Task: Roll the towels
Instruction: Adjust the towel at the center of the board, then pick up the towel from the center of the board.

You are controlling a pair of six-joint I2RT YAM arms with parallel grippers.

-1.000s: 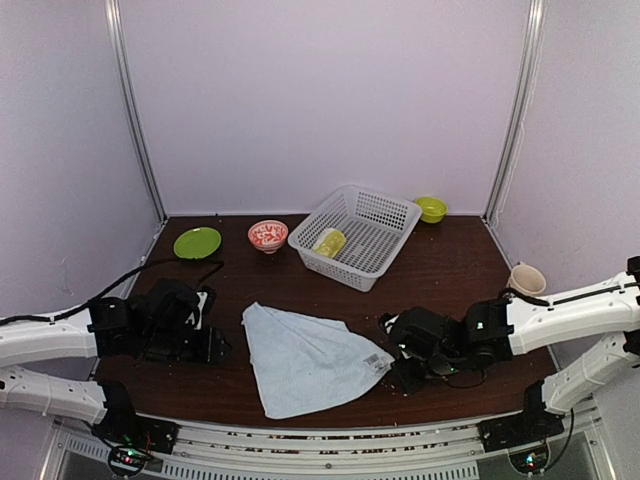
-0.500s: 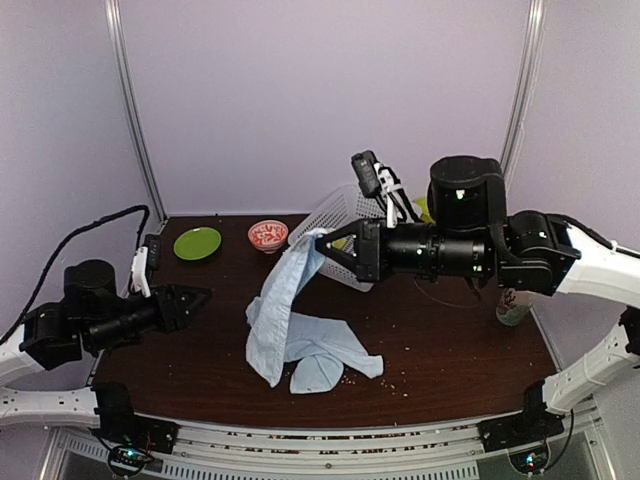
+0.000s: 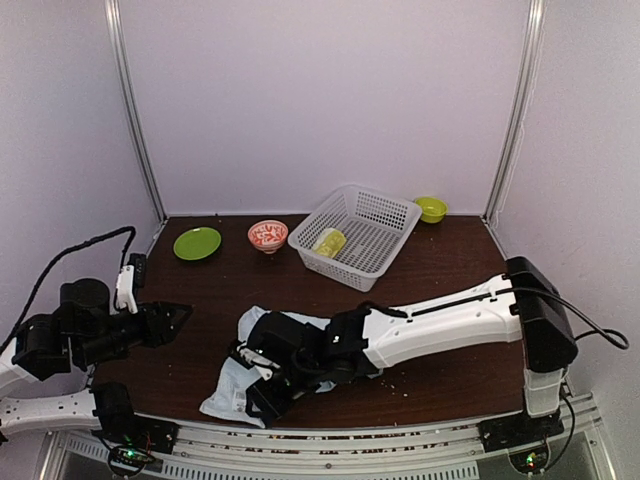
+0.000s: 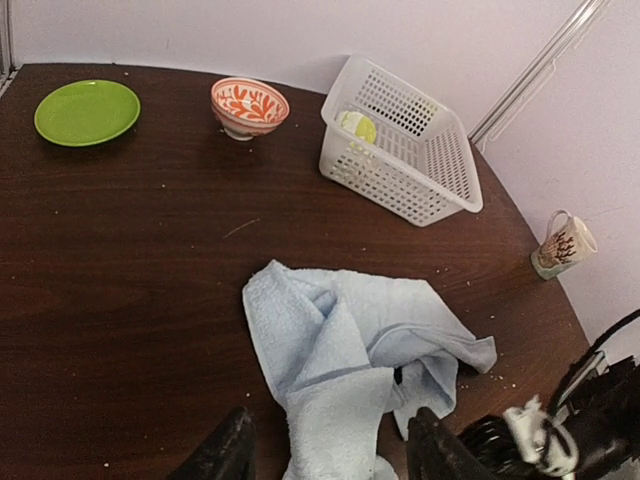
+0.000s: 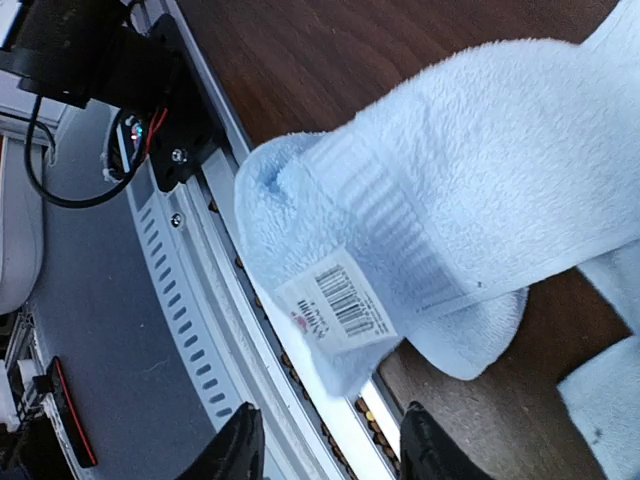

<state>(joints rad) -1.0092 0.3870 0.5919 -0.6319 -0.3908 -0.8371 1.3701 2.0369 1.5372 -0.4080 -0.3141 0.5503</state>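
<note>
Front-center: blue towel (image 4: 340, 350), long axis diagonal

Fig.: enclosure and table, top view unless noted. Back wall (image 3: 330, 100), left wall (image 3: 50, 150) and right wall (image 3: 590, 150): plain pale lilac, matte. Rear corners: silver metal left post (image 3: 135, 120) and right post (image 3: 515, 110), both tilting outward twd the top. Table (image 3: 450, 270): dark brown wood-grain top, w/ fine pale crumbs (image 3: 400, 385) scattered nr the front. Near edge: silver slotted rail (image 3: 350, 445) w/ a row of oblong holes. Right wrist view: grey surface (image 5: 90, 330) below the rail. Light: even, diffuse; shadows soft.
</note>
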